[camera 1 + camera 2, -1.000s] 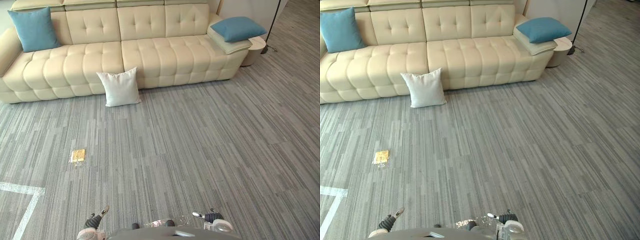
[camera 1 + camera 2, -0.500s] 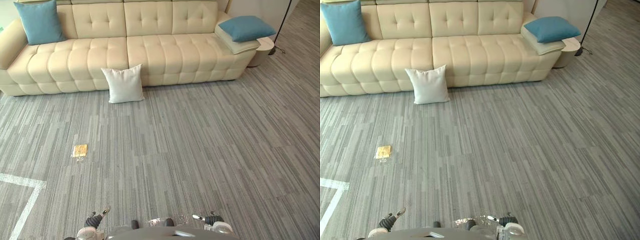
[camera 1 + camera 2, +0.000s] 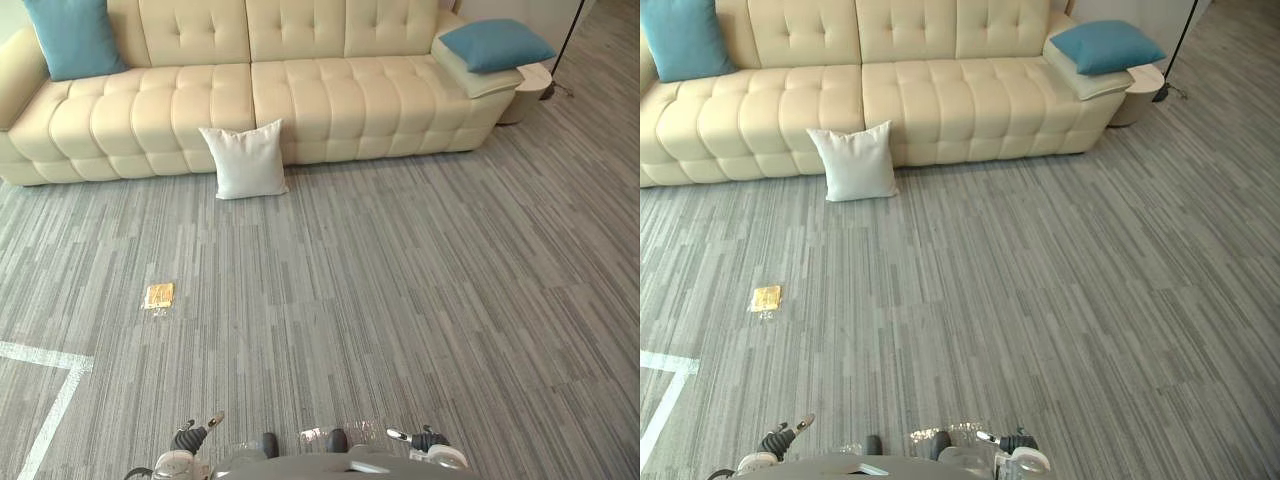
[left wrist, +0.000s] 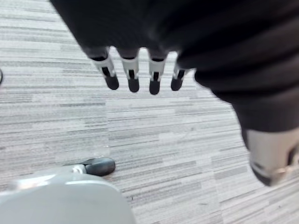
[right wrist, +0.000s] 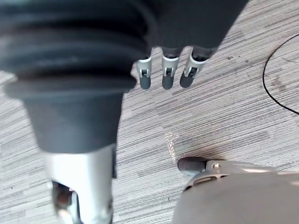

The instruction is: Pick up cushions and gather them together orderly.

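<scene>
- Hanging low over the grey floor (image 3: 400, 300), the left hand (image 4: 133, 77) and right hand (image 5: 169, 70) show straight, relaxed fingers and hold nothing.
- A yellow scrap (image 3: 159, 295) lies on the floor, ahead to the left.
- Farther on, a white cushion (image 3: 245, 160) stands on the floor, leaning against the cream sofa (image 3: 330, 95).
- The left blue cushion (image 3: 75, 35) sits at the sofa's left end; the right blue cushion (image 3: 497, 44) tops a cream cushion (image 3: 478, 82) at its right end.

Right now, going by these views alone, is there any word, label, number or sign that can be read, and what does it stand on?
No readable text anywhere.
Small yellow item on the floor: too small to tell whether it carries print.
White cushion, left blue cushion, right blue cushion, cream sofa: plain, no labels visible.
White floor line: a bare marking, no characters.
</scene>
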